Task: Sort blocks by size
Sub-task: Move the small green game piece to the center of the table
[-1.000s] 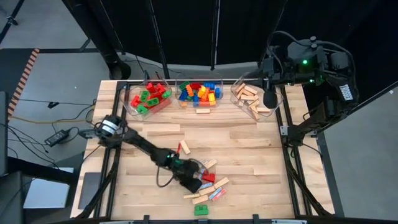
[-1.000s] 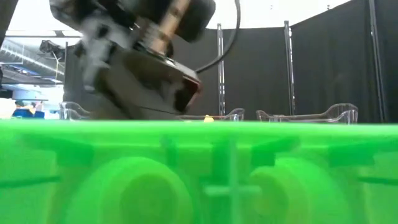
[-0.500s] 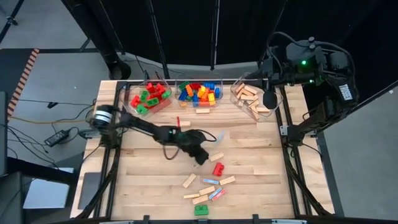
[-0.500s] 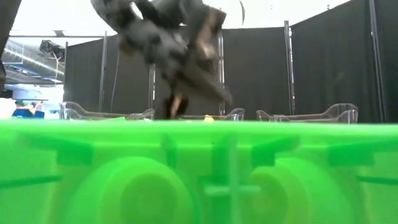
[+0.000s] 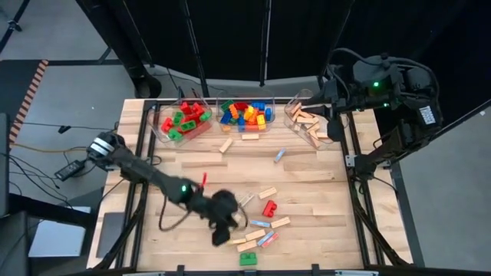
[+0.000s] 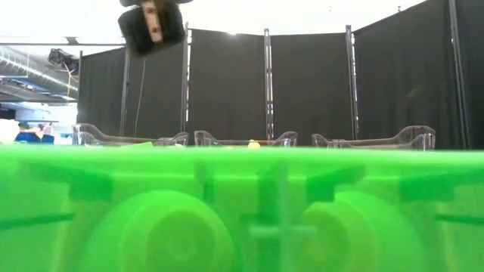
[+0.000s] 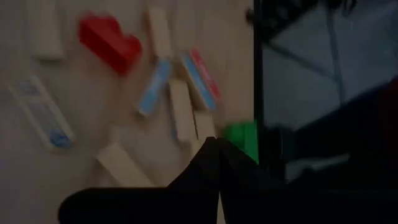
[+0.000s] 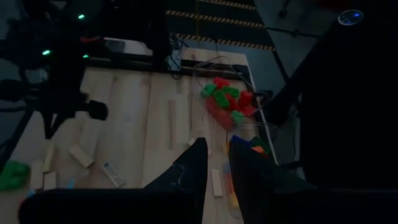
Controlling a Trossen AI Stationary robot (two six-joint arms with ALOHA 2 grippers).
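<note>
1. The blocks are split up. A loose bunch lies near the table's front edge: a red studded plastic brick (image 5: pixel 268 208), tan wooden bars (image 5: pixel 267 194), blue-and-red striped flat pieces (image 5: pixel 266 240), and a green studded brick (image 5: pixel 247 259) right at the front edge, which fills the bottom half of the low view (image 6: pixel 242 208).
2. Three strays sit closer to the bins than to that bunch: two tan bars (image 5: pixel 225 145) and a small light-blue piece (image 5: pixel 280 156).
3. The rest are in three clear plastic bins (image 5: pixel 186 121) along the table's far edge: red and green bricks in one, mixed colours in the middle, tan wooden bars in the third.
4. The left gripper (image 5: pixel 222 228) hangs over the loose bunch, just beside the tan bars, fingers (image 7: pixel 211 163) pinched together with nothing in them.
5. The right gripper (image 5: pixel 332 123) is parked over the wooden-bar bin, fingers (image 8: pixel 194 163) slightly apart; can't tell if it holds anything.
6. The surface is a light wooden plank table (image 5: pixel 322 199) in a black metal frame.
7. Beyond the table: black curtains (image 6: pixel 302 87), grey floor, cables.
</note>
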